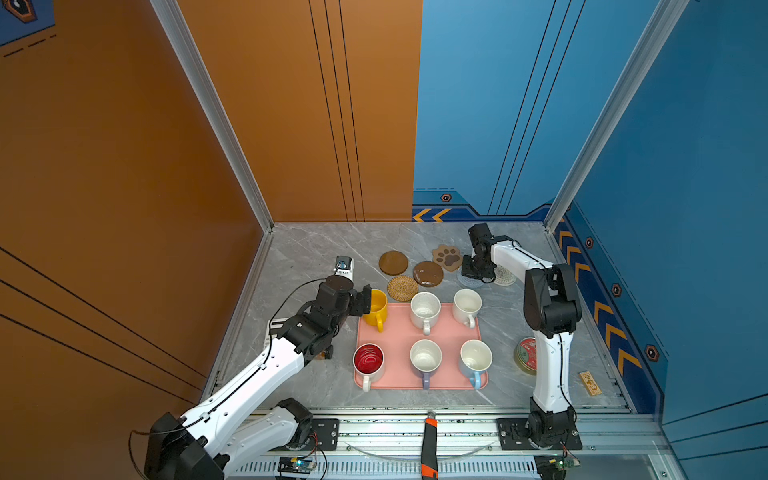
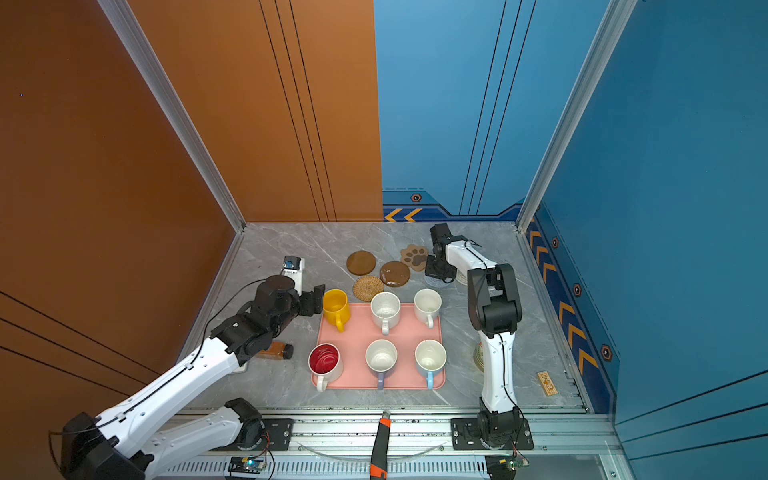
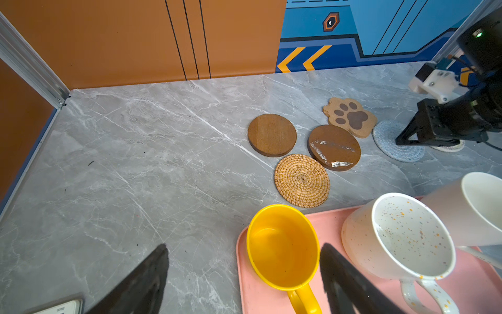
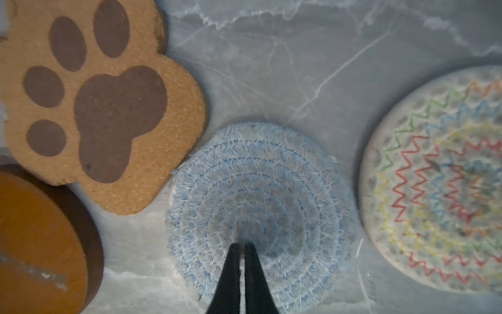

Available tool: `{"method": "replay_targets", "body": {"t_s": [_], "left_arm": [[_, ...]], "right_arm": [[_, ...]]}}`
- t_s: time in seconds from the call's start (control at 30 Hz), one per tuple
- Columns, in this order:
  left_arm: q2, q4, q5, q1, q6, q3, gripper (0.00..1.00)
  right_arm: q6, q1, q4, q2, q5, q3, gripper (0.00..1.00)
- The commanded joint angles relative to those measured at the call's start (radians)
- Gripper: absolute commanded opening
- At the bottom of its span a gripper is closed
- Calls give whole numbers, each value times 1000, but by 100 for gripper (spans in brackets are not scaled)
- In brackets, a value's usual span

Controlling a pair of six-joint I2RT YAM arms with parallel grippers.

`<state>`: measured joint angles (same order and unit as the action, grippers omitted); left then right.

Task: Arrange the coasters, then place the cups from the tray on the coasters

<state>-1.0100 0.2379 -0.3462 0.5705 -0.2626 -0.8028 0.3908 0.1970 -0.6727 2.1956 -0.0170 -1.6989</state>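
- My left gripper [image 3: 244,247] sits at the bottom of the left wrist view with its jaws wide apart. They are in the air, up and to the left of the yellow mug [image 3: 282,247], and clamp nothing.
- That mug stands upright on the upper-left corner of the pink tray [image 1: 399,332] in a top view, handle pointing to the lower edge of the frame. Neither finger is in the narrow gap beside the speckled mug [image 3: 399,239]. I judge that an off-centre close could knock the speckled mug or tip the yellow one over the low rim.
- The tray's long axis runs left to right across both top views, and all six cups stand on it.
- Above the tray, two brown discs [image 1: 393,262] and the rattan coaster [image 1: 402,287] lie bunched close together. Being round, they have no long axis. Mugs set there would likely crowd each other.
- The paw coaster [image 4: 103,108] points its toes to the upper left of the right wrist view. One lobe touches the grey-blue coaster [image 4: 252,190].
- My right gripper [image 4: 242,244] has its jaws together, tips resting on that grey-blue coaster near its middle. The weave looks soft, so my tips could skid or bunch it, and a push leftward would shove the paw.
- The cream coaster [image 4: 440,185] lies at the right edge, close beside the grey-blue one.
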Motion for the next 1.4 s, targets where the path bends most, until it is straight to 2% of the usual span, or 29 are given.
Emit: {"method": "replay_targets", "body": {"t_s": [0.0, 0.4, 0.63, 0.67, 0.77, 1.0, 1.03, 1.1, 1.23, 1.37], "left_arm": [[19, 26, -28, 8, -3, 5, 87], [3, 21, -20, 8, -3, 0, 87], [-20, 6, -14, 8, 5, -7, 87], [-29, 6, -11, 8, 13, -17, 83], [-75, 19, -10, 6, 49, -68, 83], [-309, 148, 19, -2, 168, -362, 85], [-343, 166, 24, -2, 183, -404, 90], [-439, 208, 22, -4, 204, -516, 92], [-633, 311, 34, -9, 258, -740, 93], [-847, 425, 9, -11, 290, -983, 93]], "right_arm": [[10, -8, -36, -8, 17, 21, 7], [3, -53, -31, -68, 12, 104, 6], [2, -48, -27, -54, -42, 76, 7], [2, -47, -26, -54, -51, 67, 7], [5, -43, -24, -65, -71, 39, 9], [44, -27, 8, -167, -86, -3, 30], [47, -23, 17, -184, -86, -2, 33], [56, -13, 28, -223, -74, -5, 40], [102, 11, 73, -312, -49, 48, 43], [173, 54, 187, -436, -17, 184, 45]]}}
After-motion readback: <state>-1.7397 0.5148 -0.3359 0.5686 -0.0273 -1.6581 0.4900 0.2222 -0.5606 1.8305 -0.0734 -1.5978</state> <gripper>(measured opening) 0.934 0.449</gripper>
